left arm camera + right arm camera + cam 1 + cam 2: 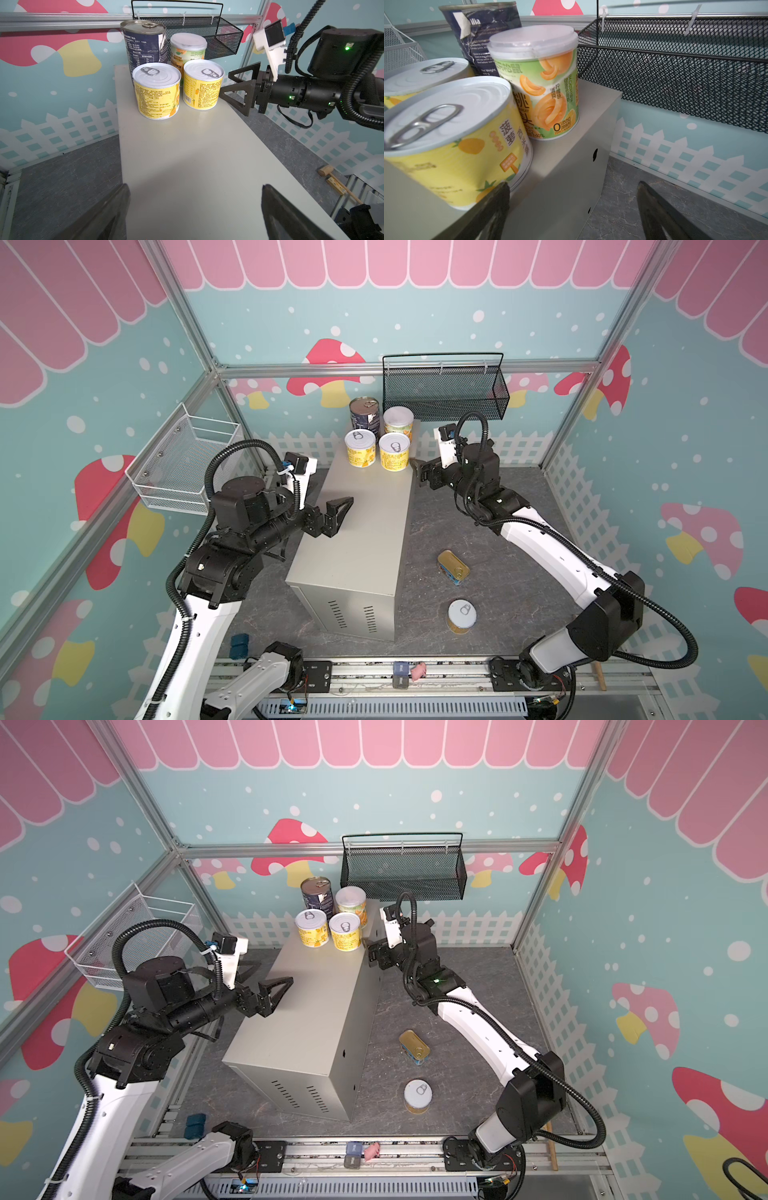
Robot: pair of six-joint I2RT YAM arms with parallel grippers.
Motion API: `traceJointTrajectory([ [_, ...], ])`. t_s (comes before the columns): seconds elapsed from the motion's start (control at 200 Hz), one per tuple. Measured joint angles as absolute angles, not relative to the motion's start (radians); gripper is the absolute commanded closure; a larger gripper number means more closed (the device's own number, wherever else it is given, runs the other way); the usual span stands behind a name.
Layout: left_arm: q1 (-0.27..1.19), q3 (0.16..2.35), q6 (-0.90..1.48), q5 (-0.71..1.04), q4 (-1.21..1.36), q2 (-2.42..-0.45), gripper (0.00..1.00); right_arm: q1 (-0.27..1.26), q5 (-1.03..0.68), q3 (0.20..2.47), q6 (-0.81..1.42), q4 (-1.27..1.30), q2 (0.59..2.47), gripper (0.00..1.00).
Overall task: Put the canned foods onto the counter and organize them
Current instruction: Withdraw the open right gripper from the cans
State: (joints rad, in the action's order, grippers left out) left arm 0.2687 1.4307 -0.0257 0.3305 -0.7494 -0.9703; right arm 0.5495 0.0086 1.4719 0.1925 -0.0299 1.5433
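The right gripper (417, 467) and the left gripper (334, 493) are released and empty. The flat gold-topped rectangular tin (454, 567) lies on the grey floor (519, 614), lower right of centre in both top views and below the right gripper. Its long axis runs upper-left to lower-right. The right arm is nearer.

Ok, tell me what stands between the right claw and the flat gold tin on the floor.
Nothing visible does. The right claw hangs open by the far end of the counter; the gold tin lies on bare floor beside it.

2 overhead views, 2 wrist close-ups
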Motion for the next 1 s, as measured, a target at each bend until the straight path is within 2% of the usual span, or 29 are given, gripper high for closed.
traceJointTrajectory([
  [0.781, 0.268, 1.431, -0.026, 0.334, -0.749, -0.970, 0.01, 0.542, 0.020, 1.482, 0.191, -0.041, 1.548, 0.03],
  [1.001, 0.268, 1.430, -0.026, 0.333, -0.743, -0.970, 0.01, 0.500, 0.057, 1.441, 0.192, -0.094, 1.479, 0.03],
])
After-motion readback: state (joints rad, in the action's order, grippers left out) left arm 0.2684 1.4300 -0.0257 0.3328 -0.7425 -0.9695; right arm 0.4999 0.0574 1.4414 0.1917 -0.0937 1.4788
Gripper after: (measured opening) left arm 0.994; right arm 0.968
